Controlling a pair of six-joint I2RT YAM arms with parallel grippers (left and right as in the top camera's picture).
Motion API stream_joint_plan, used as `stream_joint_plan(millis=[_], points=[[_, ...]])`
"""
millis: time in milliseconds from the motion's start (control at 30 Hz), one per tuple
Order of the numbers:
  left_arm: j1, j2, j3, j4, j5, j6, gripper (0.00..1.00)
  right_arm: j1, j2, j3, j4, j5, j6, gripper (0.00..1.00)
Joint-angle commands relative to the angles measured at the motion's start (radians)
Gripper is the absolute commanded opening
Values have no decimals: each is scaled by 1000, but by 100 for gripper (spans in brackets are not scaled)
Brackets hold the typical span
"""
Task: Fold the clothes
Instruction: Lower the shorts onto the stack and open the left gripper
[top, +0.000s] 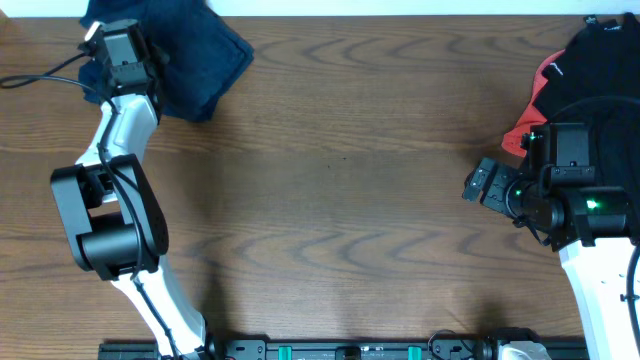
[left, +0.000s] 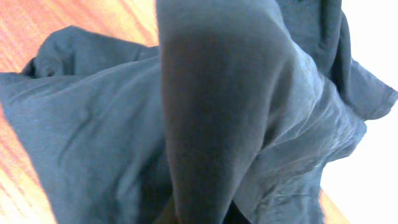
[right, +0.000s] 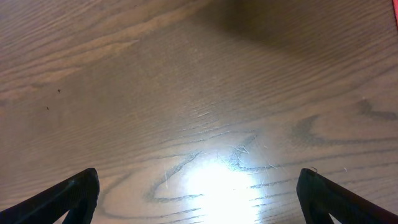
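Left claw (top: 101, 42) is right on the navy cloth (top: 205, 60), grip buried, can't tell. Right claw (top: 478, 186) gapes wide over bare worktop (top: 340, 180), facing away from the dark pile (top: 600, 70).

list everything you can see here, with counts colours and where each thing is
navy garment: one, dark blue, crumpled at the table's far left corner
clothes pile: one heap, black with a red piece at its edge, far right corner; number of items cannot be told
table: one, brown wood grain, under everything
cable: one, black, at the left edge beside the navy garment
left gripper: one, black on a white arm, over the navy garment; its fingers hidden by cloth
right gripper: one, black, open and holding nothing, over bare wood beside the clothes pile
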Motion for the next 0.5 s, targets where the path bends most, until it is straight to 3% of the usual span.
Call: stream_joint_plan(millis=[0,67,100,133,167,400,467], points=[[30,26,38,-4,-38,-10,10,5,-2,6,-1,1,17,99],[42,30,38,-13,-38,-10,14,5,-2,6,-1,1,17,99],[47,32,38,-17,-38,-10,28,5,-2,6,-1,1,17,99],[53,34,38,-19,-38,-10,49,5,-2,6,-1,1,17,99],[57,37,38,-18,-38,-9,81,5,-2,6,-1,1,17,99],[69,35,38,-33,6,124,98,5,-2,6,-1,1,17,99],[69,27,38,-47,60,168,98,5,-2,6,-1,1,17,99]])
